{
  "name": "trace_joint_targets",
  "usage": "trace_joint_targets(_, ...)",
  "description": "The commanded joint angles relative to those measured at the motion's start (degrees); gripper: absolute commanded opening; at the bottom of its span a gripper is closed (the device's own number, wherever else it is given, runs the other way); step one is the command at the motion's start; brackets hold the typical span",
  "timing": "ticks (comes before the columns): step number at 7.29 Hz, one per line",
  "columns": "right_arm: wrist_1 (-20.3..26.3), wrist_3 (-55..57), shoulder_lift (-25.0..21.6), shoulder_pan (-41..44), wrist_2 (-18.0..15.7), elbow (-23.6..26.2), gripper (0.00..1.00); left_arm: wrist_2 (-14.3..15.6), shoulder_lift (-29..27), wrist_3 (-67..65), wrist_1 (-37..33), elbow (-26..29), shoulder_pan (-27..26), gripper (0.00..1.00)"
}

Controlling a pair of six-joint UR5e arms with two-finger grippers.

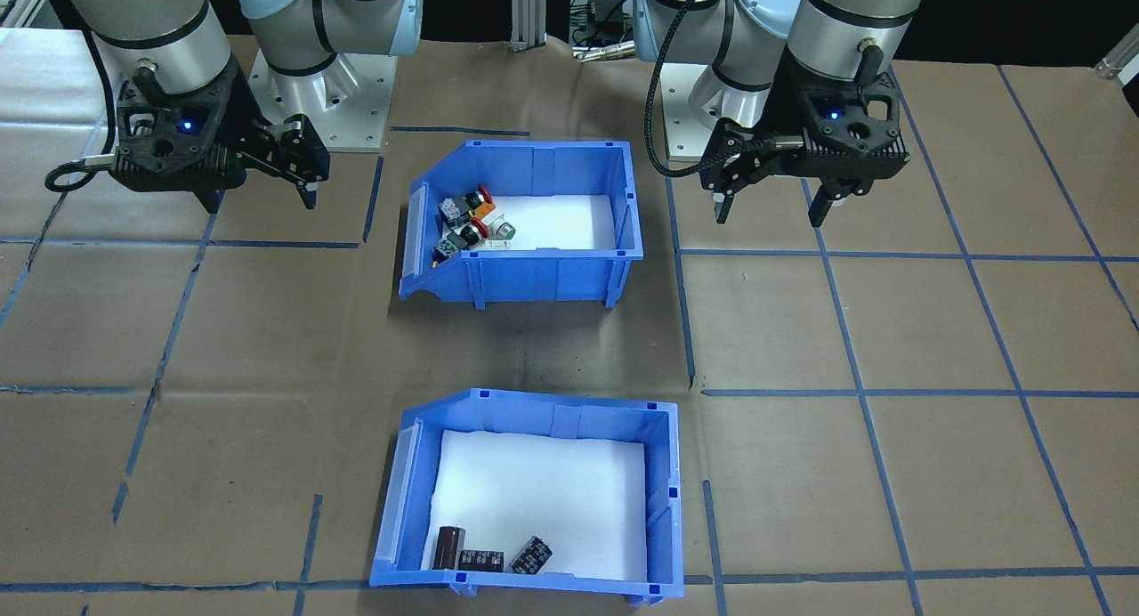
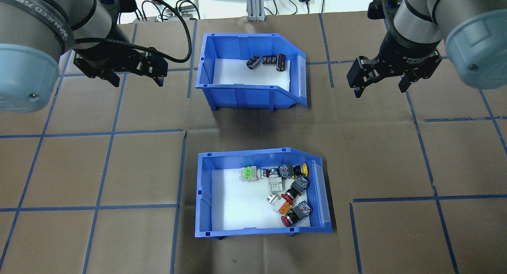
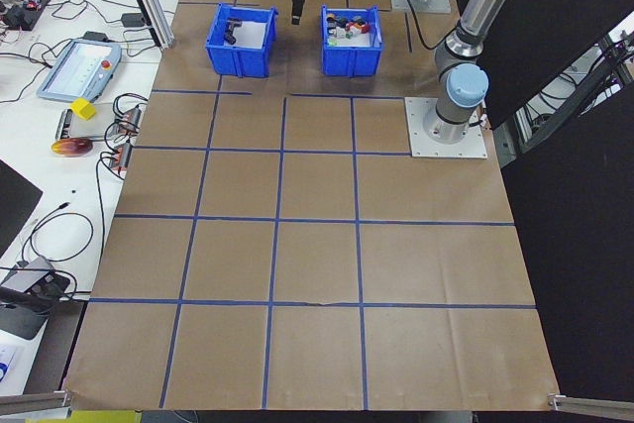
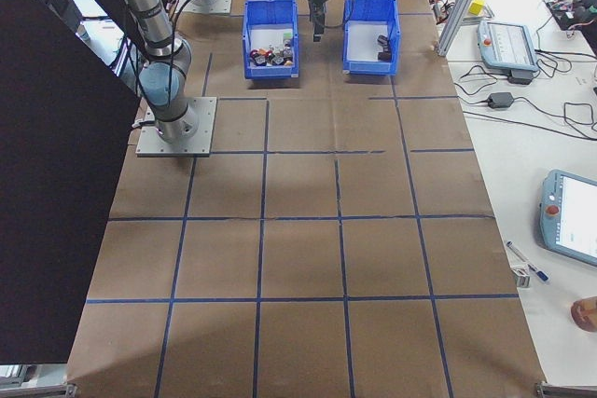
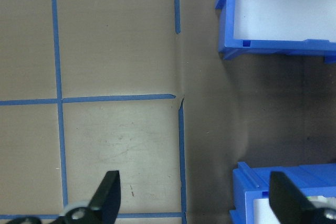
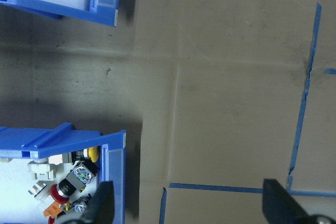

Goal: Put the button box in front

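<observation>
The button box (image 2: 253, 230) is a blue bin with a white liner and red, yellow, green and orange push-buttons (image 2: 289, 195) heaped at its sloped end. It sits on the robot's side of the table, shown in the front-facing view as the far bin (image 1: 534, 273). My left gripper (image 2: 137, 82) hangs open and empty over bare paper, well to the left of both bins. My right gripper (image 2: 380, 90) hangs open and empty to their right. In the wrist views, the box's corner (image 5: 283, 179) and its button end (image 6: 68, 137) show.
A matching blue bin (image 2: 241, 94) holding three black parts (image 2: 267, 61) stands on the far side, in line with the button box and a gap apart. Blue tape lines grid the brown paper. Cables and devices lie past the far edge.
</observation>
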Motion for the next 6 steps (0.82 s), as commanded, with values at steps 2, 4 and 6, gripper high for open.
trace_joint_targets(2,0.00,0.00,0.00,0.00,0.08,0.18,1.00,0.04,0.18,0.05,0.07,-0.66,-0.02,0.99)
trace_joint_targets(4,0.00,-0.26,0.00,0.00,0.08,0.18,1.00,0.03,0.18,0.05,-0.10,-0.74,-0.02,0.99)
trace_joint_targets(6,0.09,-0.96,0.00,0.00,-0.09,0.18,1.00,-0.23,0.36,-0.04,-0.28,-0.83,-0.37,0.99)
